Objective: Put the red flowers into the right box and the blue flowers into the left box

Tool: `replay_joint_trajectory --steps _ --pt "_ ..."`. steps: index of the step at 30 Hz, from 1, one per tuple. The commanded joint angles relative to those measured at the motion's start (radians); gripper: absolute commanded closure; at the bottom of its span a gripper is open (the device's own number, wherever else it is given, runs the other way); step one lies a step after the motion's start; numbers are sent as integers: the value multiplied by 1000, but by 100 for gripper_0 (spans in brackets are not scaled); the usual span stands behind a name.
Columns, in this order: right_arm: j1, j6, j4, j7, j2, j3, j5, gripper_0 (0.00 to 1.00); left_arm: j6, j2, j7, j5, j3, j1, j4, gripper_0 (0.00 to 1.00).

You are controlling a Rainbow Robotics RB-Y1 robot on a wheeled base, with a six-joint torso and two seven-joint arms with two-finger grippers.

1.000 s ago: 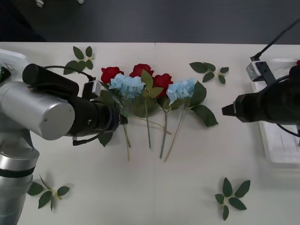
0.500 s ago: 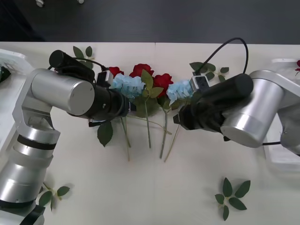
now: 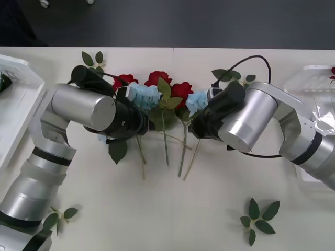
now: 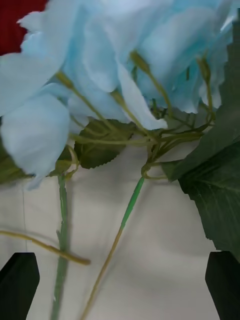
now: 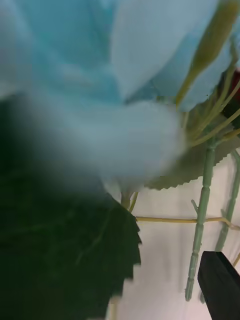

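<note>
The right hand (image 4: 120,287) hangs open just above the table (image 3: 172,209), its black fingers (image 4: 19,285) spread to either side of a blue flower's (image 4: 125,65) stem. The left hand (image 3: 140,123) sits close under another blue flower (image 5: 100,90); it is open. Red flowers (image 3: 158,78) lie just beyond both hands.

No text, label, brand, number or sign is showing legibly on anything in these views.
</note>
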State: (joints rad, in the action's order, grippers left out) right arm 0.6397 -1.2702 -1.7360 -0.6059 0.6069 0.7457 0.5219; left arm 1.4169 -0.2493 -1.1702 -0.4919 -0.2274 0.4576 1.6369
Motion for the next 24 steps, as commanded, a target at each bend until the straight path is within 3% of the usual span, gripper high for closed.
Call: replay_joint_trajectory --steps 1,4,6,9,10,11,14,24 --pt "43 25 29 115 -13 6 6 2 -39 28 -74 9 3 18 -38 7" --pt "49 63 55 163 -18 18 15 1 -39 33 -100 10 3 18 -54 9" --pt "51 75 65 173 -18 29 15 2 -39 36 -105 10 2 18 -55 16" --pt "55 77 75 176 -18 44 21 1 -41 38 -109 10 -1 18 -55 53" --pt "54 77 79 181 -18 44 26 1 -42 39 -112 10 -4 18 -55 84" --pt "55 77 82 182 -18 49 30 2 -47 39 -114 10 -7 18 -55 92" --pt "55 81 99 190 -18 72 38 2 -55 39 -121 9 -9 18 -55 100" --pt "55 114 122 221 -2 81 104 1 -56 38 -148 12 -7 18 -28 100"
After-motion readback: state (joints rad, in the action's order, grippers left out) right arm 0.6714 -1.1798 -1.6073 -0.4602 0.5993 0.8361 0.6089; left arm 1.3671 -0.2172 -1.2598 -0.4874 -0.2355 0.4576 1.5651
